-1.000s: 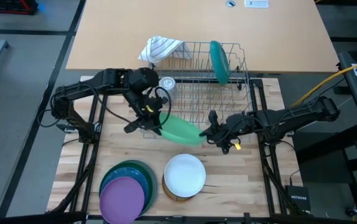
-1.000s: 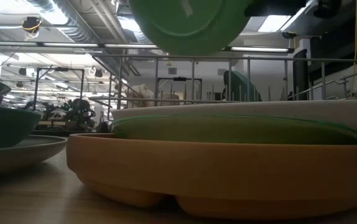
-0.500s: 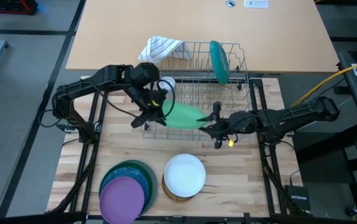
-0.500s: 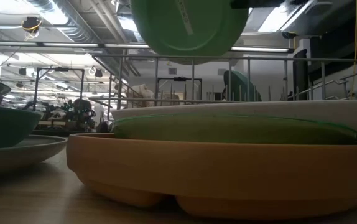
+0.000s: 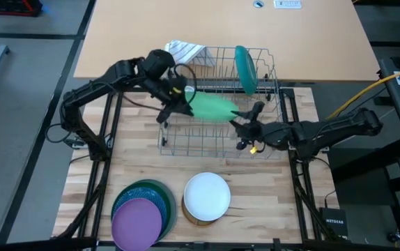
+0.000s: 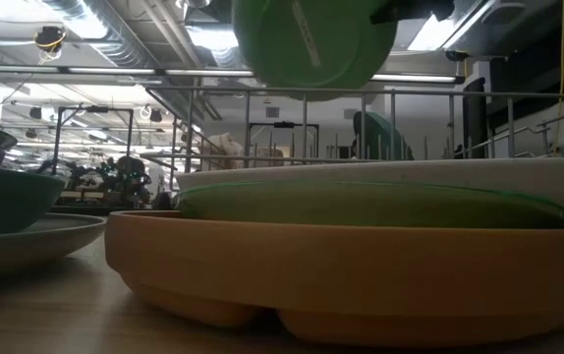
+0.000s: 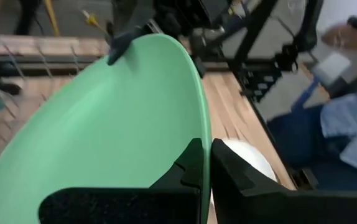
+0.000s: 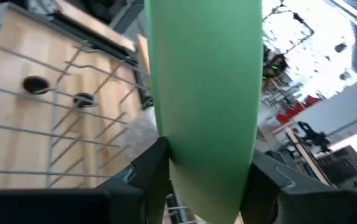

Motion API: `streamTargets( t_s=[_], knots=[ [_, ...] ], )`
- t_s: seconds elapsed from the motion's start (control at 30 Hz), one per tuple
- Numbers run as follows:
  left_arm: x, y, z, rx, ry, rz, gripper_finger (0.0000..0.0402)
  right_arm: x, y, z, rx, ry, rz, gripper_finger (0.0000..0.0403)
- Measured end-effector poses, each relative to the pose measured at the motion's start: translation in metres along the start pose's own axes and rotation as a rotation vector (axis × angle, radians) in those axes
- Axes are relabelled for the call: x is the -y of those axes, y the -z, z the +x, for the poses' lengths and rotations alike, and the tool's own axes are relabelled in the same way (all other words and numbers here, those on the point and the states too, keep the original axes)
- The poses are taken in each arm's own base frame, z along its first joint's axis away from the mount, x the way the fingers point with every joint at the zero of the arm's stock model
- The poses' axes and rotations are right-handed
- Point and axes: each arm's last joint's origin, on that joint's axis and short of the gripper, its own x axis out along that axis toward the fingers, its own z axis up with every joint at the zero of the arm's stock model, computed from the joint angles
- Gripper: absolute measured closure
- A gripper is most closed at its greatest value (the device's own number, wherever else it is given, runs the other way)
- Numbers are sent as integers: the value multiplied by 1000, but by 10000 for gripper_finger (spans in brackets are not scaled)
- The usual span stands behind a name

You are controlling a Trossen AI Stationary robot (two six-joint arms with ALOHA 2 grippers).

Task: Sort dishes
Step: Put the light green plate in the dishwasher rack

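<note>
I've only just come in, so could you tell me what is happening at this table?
The robot is sorting dishes. The left claw is shut on the rim of a light green plate, held over the wire dish rack, where a teal plate already stands. The right claw is at the plate's other edge, its fingers open on either side. Two stacks wait at the near edge.

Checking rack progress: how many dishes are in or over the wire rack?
3: a clear glass at the back left, a teal plate upright at the rack's far right, and a green plate held above it.

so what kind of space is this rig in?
Probably an open lab or workshop: exposed ceiling ducts and strip lights, steel railing behind, a wire rack on the wood bench.
</note>
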Motion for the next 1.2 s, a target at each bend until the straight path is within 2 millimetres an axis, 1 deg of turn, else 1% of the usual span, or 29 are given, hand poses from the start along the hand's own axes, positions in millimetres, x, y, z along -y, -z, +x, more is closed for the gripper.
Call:
streamTargets(
  t_s=[0.07,0.17,0.27,0.37,0.43,0.47,0.53,0.63,0.7,0.77,0.9,1.0,1.07,1.2],
  knots=[
    [-6,-2,-3,35,-20,-21,401,10,1,-6,5,32,24,251],
    [-12,-9,-7,102,-44,-52,401,30,4,-17,40,61,79,245],
    [-13,-17,-8,182,-58,-73,401,50,8,-28,105,56,159,236],
    [-14,-23,-10,242,-58,-101,401,66,12,-36,160,51,215,227],
    [-14,-24,-11,247,-72,-132,401,75,15,-41,169,85,248,224],
    [-15,-21,-13,226,-126,-164,401,79,17,-44,180,95,260,223],
    [-19,-22,-16,239,-177,-155,400,87,18,-50,206,116,284,223],
    [-19,-14,-14,164,-167,-208,400,90,20,-50,205,121,280,224],
    [-16,-13,-10,149,-151,-216,400,89,21,-49,189,133,268,224],
    [-15,-12,-8,135,-193,-259,400,91,22,-50,157,180,271,224],
    [-23,-19,-13,238,-345,-362,400,96,24,-55,130,247,295,224],
    [-26,-27,-9,337,-393,-405,400,97,24,-54,122,269,303,224],
    [-29,-31,-3,389,-416,-431,400,100,25,-54,113,293,311,224],
    [-42,-40,11,514,-437,-455,400,105,28,-55,104,328,329,224]
  ],
)
